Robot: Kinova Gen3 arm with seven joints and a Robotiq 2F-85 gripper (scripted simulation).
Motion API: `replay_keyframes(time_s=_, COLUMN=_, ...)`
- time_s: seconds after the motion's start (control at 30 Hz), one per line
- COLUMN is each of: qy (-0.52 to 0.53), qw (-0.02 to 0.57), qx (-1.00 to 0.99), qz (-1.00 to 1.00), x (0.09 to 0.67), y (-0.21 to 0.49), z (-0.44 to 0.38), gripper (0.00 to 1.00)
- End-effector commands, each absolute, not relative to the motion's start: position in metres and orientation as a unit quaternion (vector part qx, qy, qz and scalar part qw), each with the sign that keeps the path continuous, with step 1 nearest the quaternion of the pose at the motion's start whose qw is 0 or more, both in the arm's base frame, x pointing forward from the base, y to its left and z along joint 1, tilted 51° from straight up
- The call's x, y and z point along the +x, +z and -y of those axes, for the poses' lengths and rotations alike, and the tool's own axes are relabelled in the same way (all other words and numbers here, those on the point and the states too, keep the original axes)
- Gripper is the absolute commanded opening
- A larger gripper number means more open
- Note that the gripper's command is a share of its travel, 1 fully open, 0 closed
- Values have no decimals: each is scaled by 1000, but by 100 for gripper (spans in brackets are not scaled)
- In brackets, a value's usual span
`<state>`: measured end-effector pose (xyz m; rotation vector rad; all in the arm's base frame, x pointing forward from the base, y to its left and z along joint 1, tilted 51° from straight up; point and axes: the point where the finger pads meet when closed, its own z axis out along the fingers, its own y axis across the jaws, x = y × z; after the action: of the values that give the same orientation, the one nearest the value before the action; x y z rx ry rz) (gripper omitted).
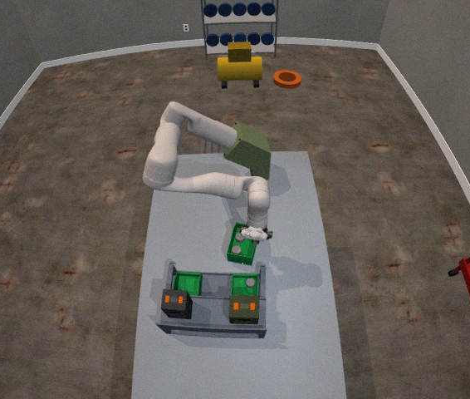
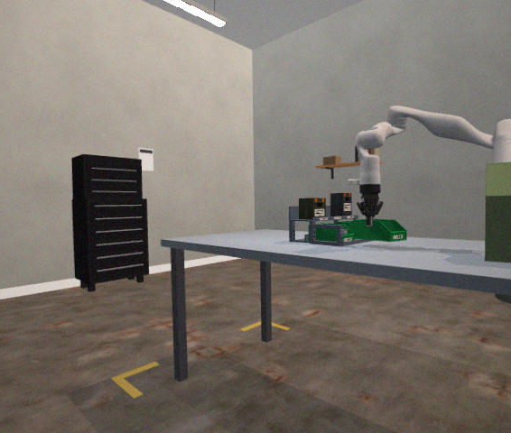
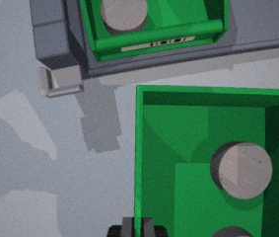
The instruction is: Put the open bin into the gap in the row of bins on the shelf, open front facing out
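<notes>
1. Carrying: my gripper (image 1: pixel 256 241) (image 2: pixel 369 224) (image 3: pixel 138 229), narrow, pinches the bin's (image 1: pixel 243 251) (image 2: pixel 376 230) (image 3: pixel 198 133) side wall before the shelf (image 1: pixel 210 311) (image 2: pixel 292 230) (image 3: pixel 55 44), seemingly just off the table (image 1: pixel 183 223) (image 2: pixel 246 240) (image 3: pixel 11 163).
2. Next, I should line it up with the gap (image 1: pixel 216 285), then tilt.

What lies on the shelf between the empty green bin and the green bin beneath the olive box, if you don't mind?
Only the bare gap, as the top view shows.

An open green bin (image 1: pixel 240 258) (image 2: pixel 376 230) (image 3: pixel 198 133) is sitting skewed just beyond the grey shelf (image 1: pixel 213 310) (image 2: pixel 292 231) (image 3: pixel 52 40), holding round grey parts (image 1: pixel 237 249) (image 3: pixel 245 170); two green bins (image 1: pixel 186 283) are flanking the gap (image 1: pixel 216 285).
</notes>
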<state>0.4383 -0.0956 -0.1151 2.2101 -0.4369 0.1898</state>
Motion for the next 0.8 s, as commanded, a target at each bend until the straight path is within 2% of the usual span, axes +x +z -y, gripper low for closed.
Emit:
replay_keyframes(time_s=0.0, qy=69, qw=427, qx=888, qz=157, x=437, y=-110, z=98, gripper=10)
replay_keyframes(time_s=0.13, qy=36, qw=431, qx=898, qz=87, x=430, y=-93, z=113, gripper=10)
replay_keyframes(time_s=0.77, qy=36, qw=431, qx=898, qz=87, x=416, y=-72, z=131, gripper=10)
